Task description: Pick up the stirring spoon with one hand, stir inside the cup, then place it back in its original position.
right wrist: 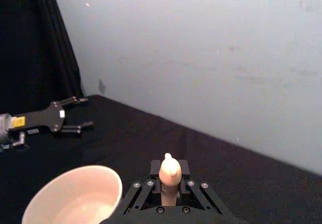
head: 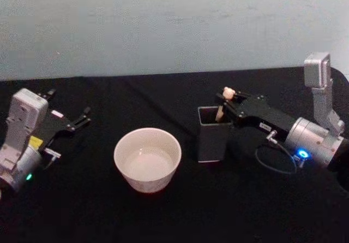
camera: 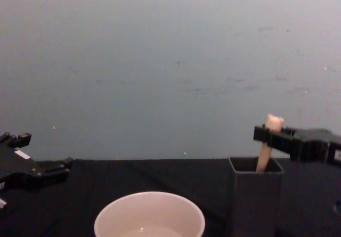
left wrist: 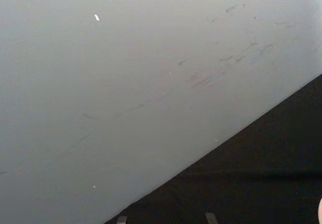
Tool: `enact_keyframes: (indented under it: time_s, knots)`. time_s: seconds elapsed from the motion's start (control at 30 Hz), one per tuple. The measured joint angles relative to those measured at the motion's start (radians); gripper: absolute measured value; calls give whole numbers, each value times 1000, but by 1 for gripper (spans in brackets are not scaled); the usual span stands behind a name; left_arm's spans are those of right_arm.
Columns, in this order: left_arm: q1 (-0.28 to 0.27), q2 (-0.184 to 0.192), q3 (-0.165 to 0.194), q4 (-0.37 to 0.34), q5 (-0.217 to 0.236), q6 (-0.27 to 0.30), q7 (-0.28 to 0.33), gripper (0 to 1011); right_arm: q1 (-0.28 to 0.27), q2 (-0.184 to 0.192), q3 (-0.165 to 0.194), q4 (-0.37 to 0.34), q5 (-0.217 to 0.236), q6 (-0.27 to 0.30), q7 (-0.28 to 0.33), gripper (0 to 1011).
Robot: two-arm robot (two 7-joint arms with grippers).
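The stirring spoon (head: 221, 111) stands tilted in a dark grey square holder (head: 211, 136), its beige bear-head top (camera: 274, 123) poking above the rim. My right gripper (head: 224, 96) reaches in from the right and is shut on the spoon's handle just below the bear head; the right wrist view has the handle (right wrist: 169, 177) between the jaws. The spoon's stem and bowl are hidden inside the holder. The cream-white cup (head: 147, 158) sits left of the holder, with clear liquid in it. My left gripper (head: 76, 120) rests open at the far left, apart from everything.
A black cloth covers the table (head: 174, 215), and a pale wall rises behind its far edge. The holder (camera: 256, 197) stands close to the cup (camera: 149, 221), with a narrow gap between them. A black cable (head: 275, 161) loops by my right wrist.
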Motion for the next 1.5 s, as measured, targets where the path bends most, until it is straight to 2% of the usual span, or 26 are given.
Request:
enact_keyframes:
  time_s: [0.37, 0.53, 0.83, 1.0, 1.17, 1.43, 1.47, 1.5]
  knots:
    - [0, 0, 0, 0, 0, 0, 0, 1001, 5, 29, 8, -81, -25, -20, 7, 188]
    - [0, 0, 0, 0, 0, 0, 0, 1001, 3, 39, 23, -124, -39, -40, -6, 188]
    - [0, 0, 0, 0, 0, 0, 0, 1001, -4, 33, 57, -183, -42, -83, -19, 188]
    - [0, 0, 0, 0, 0, 0, 0, 1001, 5, 21, 60, -192, -35, -97, -10, 188]
    - [0, 0, 0, 0, 0, 0, 0, 1001, 24, -2, 32, -178, -40, -100, 5, 188]
    - [0, 0, 0, 0, 0, 0, 0, 1001, 77, -61, -68, -96, -102, -91, 30, 188]
    - [0, 0, 0, 0, 0, 0, 0, 1001, 77, -61, -68, -96, -102, -91, 30, 188]
    - [0, 0, 0, 0, 0, 0, 0, 1001, 85, -72, -82, -81, -112, -91, 34, 188]
